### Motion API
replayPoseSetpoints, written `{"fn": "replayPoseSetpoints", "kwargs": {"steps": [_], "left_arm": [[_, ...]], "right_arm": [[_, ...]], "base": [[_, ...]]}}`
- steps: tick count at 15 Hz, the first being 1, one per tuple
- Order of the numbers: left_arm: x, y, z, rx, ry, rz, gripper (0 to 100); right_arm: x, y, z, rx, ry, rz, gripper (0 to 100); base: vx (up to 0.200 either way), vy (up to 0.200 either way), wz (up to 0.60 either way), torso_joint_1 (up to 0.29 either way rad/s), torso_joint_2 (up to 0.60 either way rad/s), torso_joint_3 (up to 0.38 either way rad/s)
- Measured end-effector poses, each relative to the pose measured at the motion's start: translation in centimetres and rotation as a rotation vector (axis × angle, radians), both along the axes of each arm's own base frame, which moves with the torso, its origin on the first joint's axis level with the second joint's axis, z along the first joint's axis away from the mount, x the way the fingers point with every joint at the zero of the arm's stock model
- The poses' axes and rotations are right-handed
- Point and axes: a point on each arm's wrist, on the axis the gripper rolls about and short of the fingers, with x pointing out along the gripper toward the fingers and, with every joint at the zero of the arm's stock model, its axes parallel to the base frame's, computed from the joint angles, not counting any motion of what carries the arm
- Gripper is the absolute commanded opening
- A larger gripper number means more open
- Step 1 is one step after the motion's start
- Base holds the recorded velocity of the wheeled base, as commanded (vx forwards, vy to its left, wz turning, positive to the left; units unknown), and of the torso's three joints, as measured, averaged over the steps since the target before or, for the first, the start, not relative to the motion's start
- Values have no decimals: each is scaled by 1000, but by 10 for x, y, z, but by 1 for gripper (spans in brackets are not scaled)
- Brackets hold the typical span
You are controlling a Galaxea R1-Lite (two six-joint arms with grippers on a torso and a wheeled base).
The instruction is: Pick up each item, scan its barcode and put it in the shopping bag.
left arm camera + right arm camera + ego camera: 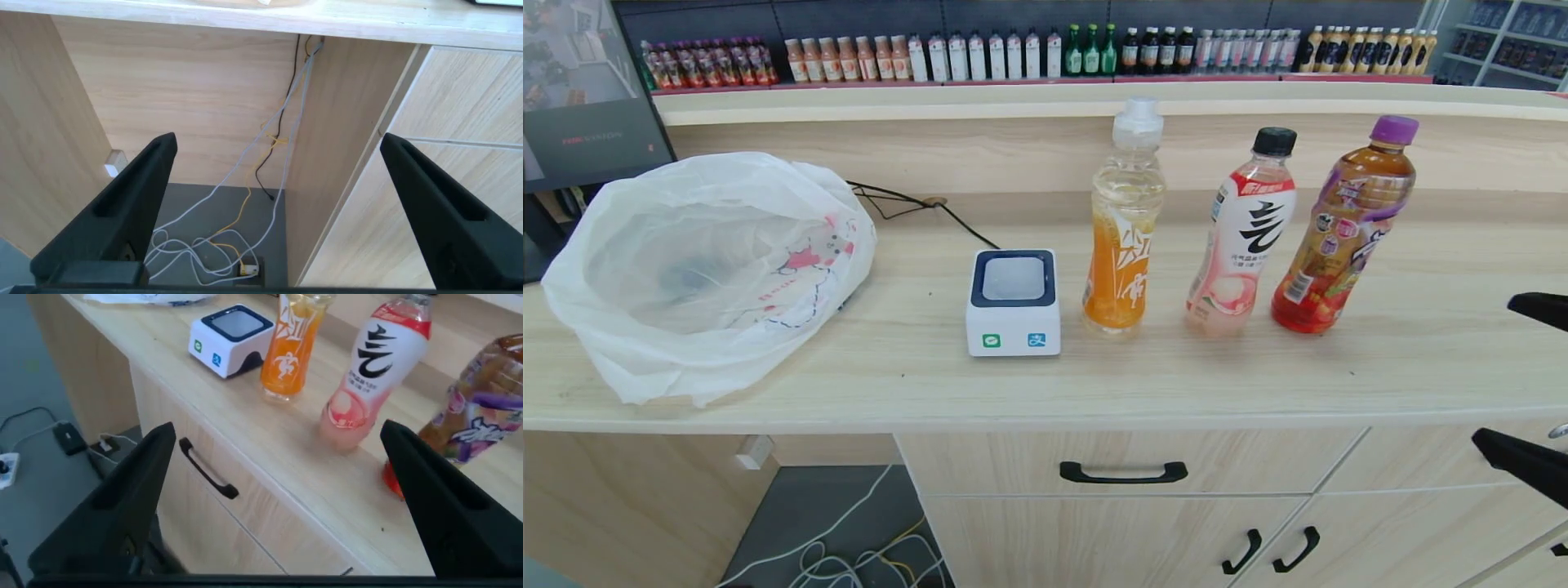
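Note:
Three bottles stand in a row on the wooden counter (1176, 376): an orange drink bottle (1123, 220), a pink-and-white bottle (1241, 237) and a red tea bottle with a purple cap (1343, 229). Left of them sits the white barcode scanner (1013, 302), and the open white shopping bag (711, 269) lies at the far left. My right gripper (1531, 384) is open at the counter's front right edge, below and in front of the bottles (368, 376). My left gripper (274, 220) is open below the counter top, facing the open bay with cables.
A black cable (907, 204) runs along the counter from behind the scanner. Drawers with black handles (1123, 472) are under the counter front. A raised ledge stands behind the bottles, with shelves of drinks beyond. Loose cables (212, 245) lie on the floor.

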Motion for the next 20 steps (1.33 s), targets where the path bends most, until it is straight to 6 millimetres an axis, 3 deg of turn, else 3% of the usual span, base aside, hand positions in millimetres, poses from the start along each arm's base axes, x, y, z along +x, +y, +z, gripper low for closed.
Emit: {"fn": "replayPoseSetpoints", "kwargs": {"steps": [9, 14, 20], "left_arm": [[0, 0, 0, 0, 0, 0, 100], [0, 0, 0, 0, 0, 0, 100], [0, 0, 0, 0, 0, 0, 100]], "right_arm": [[23, 29, -29, -31, 172, 164, 100], [44, 47, -23, -38, 213, 204, 100], [63, 87, -16, -38, 238, 323, 100]], "base": [[0, 0, 0, 0, 0, 0], [0, 0, 0, 0, 0, 0], [0, 0, 0, 0, 0, 0]]}}
